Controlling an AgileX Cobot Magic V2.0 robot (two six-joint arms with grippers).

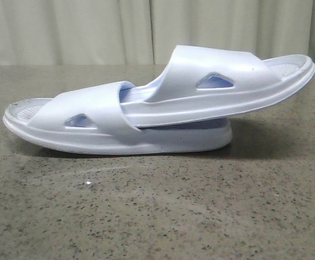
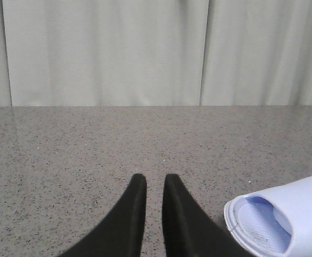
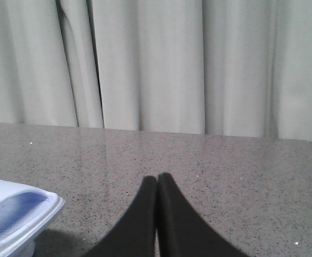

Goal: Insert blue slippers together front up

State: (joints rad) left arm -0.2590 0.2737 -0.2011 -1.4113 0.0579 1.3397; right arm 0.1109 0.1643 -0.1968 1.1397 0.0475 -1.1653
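On the tabletop (image 1: pixel 157 216), the blue slippers (image 1: pixel 157 108) lie nested mid-scene, the right one's heel under the left one's strap. Seemingly done: keep clear. Left gripper (image 2: pixel 155 182) slightly parted, right gripper (image 3: pixel 157 182) closed, both empty.

right slipper (image 1: pixel 222 81) tucked into left slipper (image 1: pixel 92 122), on table (image 1: pixel 157 216)

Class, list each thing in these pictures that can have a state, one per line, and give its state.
Lower slipper: flat on the table, sole down.
Upper slipper: tilted, one end pushed under the lower slipper's strap, other end raised.
Left gripper: slightly open, holding nothing.
Right gripper: shut, holding nothing.
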